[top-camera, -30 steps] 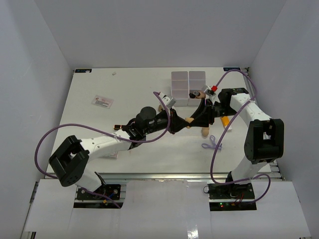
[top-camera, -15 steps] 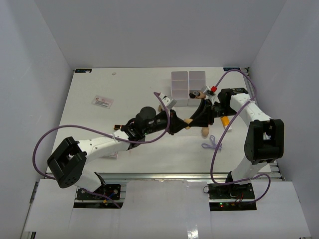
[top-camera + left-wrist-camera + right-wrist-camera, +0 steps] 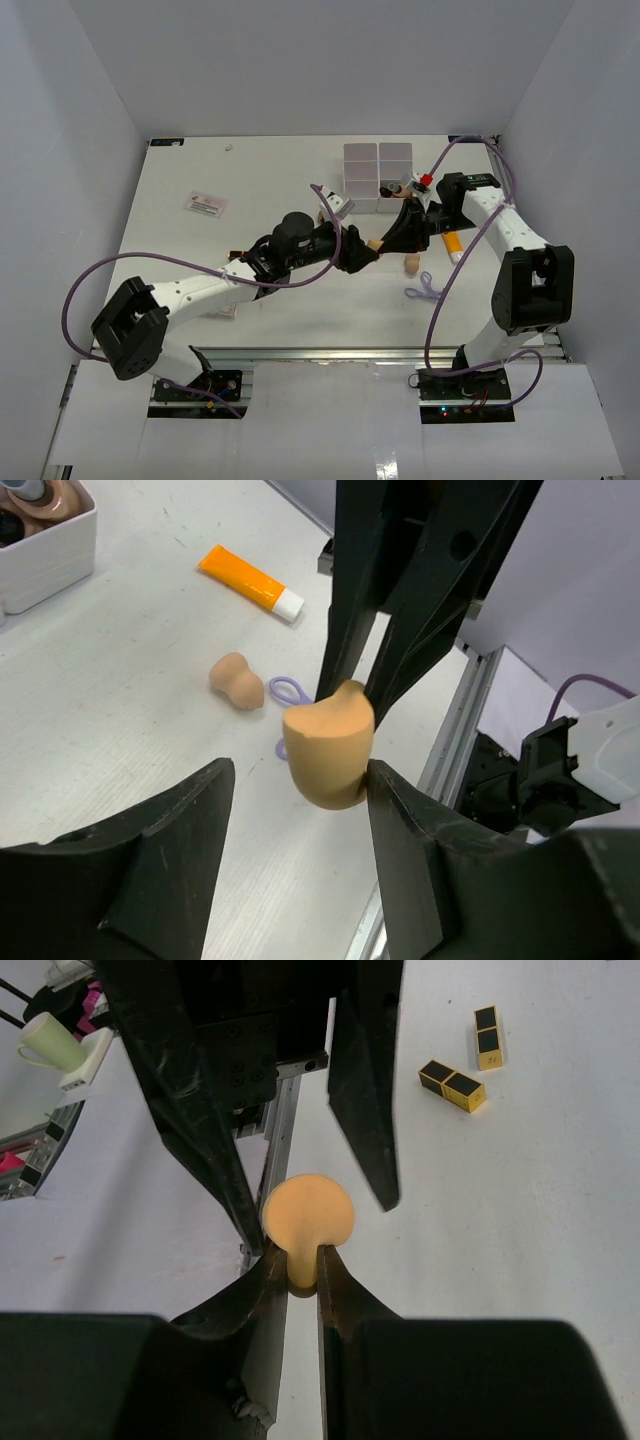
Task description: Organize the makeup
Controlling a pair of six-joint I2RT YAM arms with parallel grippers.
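A tan egg-shaped sponge [image 3: 328, 745] hangs above the table between the two arms. My right gripper [image 3: 303, 1260] is shut on its narrow end, and the round end [image 3: 307, 1215] sticks out. Around it my left gripper [image 3: 300, 780] stands open: one finger brushes the sponge and a wide gap shows on the other side. In the top view the two grippers meet at the sponge [image 3: 374, 245], right of centre. On the table lie a second sponge [image 3: 237, 680], a purple loop [image 3: 289, 690], an orange-white tube [image 3: 250, 580] and black-and-gold lipstick pieces [image 3: 452, 1084].
The white multi-compartment box [image 3: 378, 177] stands at the back, just behind the grippers, with small items in its right cells. A white card [image 3: 205, 204] lies at the left. The second sponge [image 3: 410, 264], loop [image 3: 424, 288] and tube [image 3: 452, 243] lie under the right arm.
My left gripper has opened and let go of the sponge. My right gripper has closed on the sponge's narrow end. Both arms have shifted only slightly.
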